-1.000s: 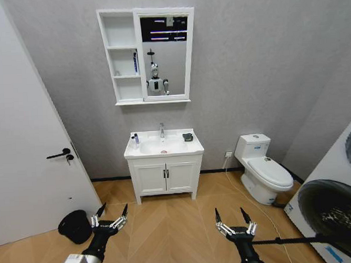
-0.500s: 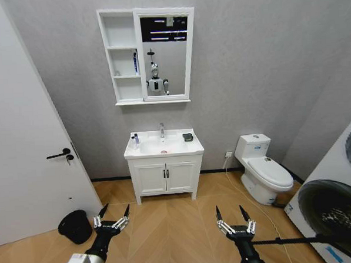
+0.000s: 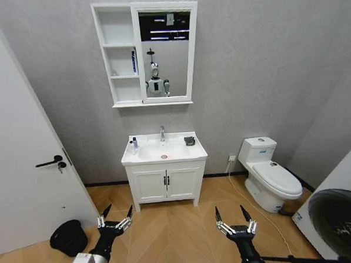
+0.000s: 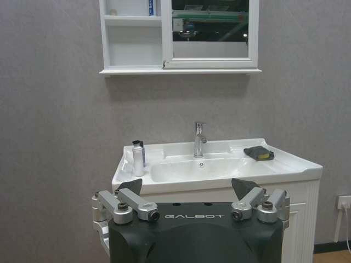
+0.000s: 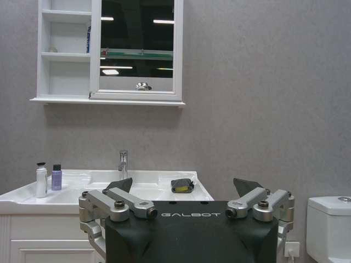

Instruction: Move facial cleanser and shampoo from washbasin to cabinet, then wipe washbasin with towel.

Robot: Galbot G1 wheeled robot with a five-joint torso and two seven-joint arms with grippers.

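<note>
The white washbasin (image 3: 195, 151) stands against the far wall, under the wall cabinet (image 3: 117, 28) with its mirror. Two small bottles, one white (image 5: 41, 180) and one purple (image 5: 56, 177), stand together at the basin's left rear corner (image 3: 133, 145); I cannot tell which is the facial cleanser and which the shampoo. The dark towel (image 3: 189, 141) lies at the right rear corner, also seen from both wrists (image 4: 258, 153) (image 5: 182, 185). My left gripper (image 3: 115, 219) and right gripper (image 3: 234, 218) are held open and empty, pointing forward above the height of the basin top, well short of the basin.
A toilet (image 3: 272, 175) stands to the right and a washing machine (image 3: 342, 220) at the near right. A white door (image 3: 25, 175) and a black bin (image 3: 68, 237) are on the left. A blue item (image 3: 133, 61) sits on the cabinet's middle shelf. Wooden floor lies ahead.
The whole head view has shifted: the basin and cabinet look slightly larger and the washing machine has slid toward the right edge, so the camera moved. Both grippers stay open.
</note>
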